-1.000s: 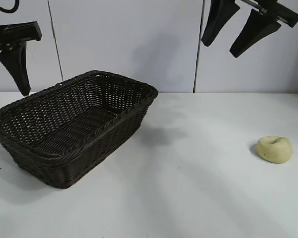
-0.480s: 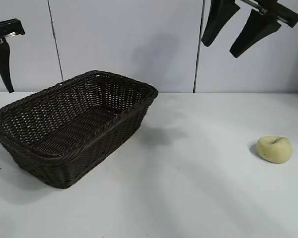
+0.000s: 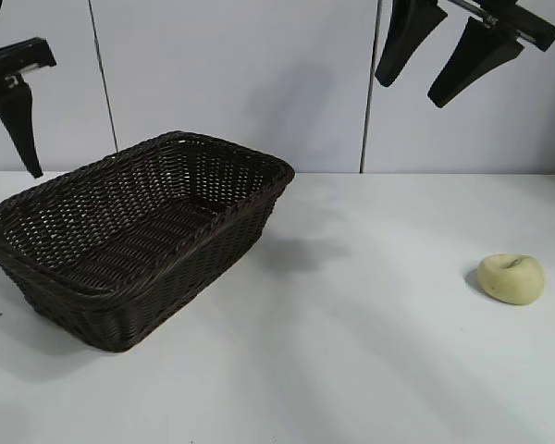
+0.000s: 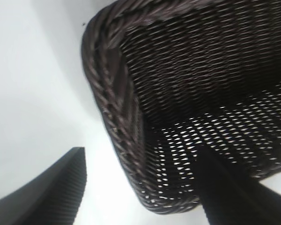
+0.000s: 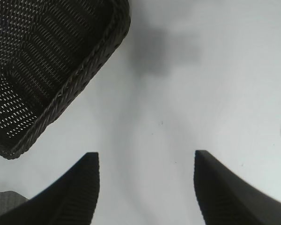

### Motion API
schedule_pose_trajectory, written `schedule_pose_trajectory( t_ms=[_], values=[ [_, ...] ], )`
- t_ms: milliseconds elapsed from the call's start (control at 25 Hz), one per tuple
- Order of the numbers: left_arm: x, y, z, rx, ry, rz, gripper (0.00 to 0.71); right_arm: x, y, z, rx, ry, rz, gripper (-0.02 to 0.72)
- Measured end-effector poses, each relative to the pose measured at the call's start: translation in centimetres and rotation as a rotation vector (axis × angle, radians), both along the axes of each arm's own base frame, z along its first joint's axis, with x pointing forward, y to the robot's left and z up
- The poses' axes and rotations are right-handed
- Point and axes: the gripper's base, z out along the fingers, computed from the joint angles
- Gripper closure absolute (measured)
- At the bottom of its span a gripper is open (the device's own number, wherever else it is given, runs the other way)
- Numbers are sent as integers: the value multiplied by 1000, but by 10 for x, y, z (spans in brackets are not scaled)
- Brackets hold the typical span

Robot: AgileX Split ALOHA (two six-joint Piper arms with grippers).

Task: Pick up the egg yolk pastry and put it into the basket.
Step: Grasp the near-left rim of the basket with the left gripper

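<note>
- Left gripper [image 3: 18,116] swung back toward the basket [image 3: 213,236], fingers spread, holding nothing.
- Right gripper [image 3: 449,51] hung splayed, high above the egg yolk pastry [image 3: 511,277].

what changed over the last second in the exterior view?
Only the left gripper moved: it turned and drifted left at about the same height, then shifted a little back toward the basket. Nothing was grasped or released. The right gripper remains open up high, and the egg yolk pastry lies untouched on the table.
</note>
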Motion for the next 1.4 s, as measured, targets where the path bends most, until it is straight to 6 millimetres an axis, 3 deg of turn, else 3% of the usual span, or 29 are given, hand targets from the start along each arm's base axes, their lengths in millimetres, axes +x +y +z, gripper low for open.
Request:
schedule_pose_trajectory(
  t_ms=[160,480,1000,1400],
  values=[
    [-7,1,-17,-2,16,6,225,0,0,0,0,0,0,269],
    [-3,0,-22,-24,-55,22,225,0,0,0,0,0,0,269],
    [0,-1,-49,-52,-110,59,225,0,0,0,0,0,0,269],
    [11,-6,-88,-65,-40,62,235,0,0,0,-2,0,0,269]
  ],
)
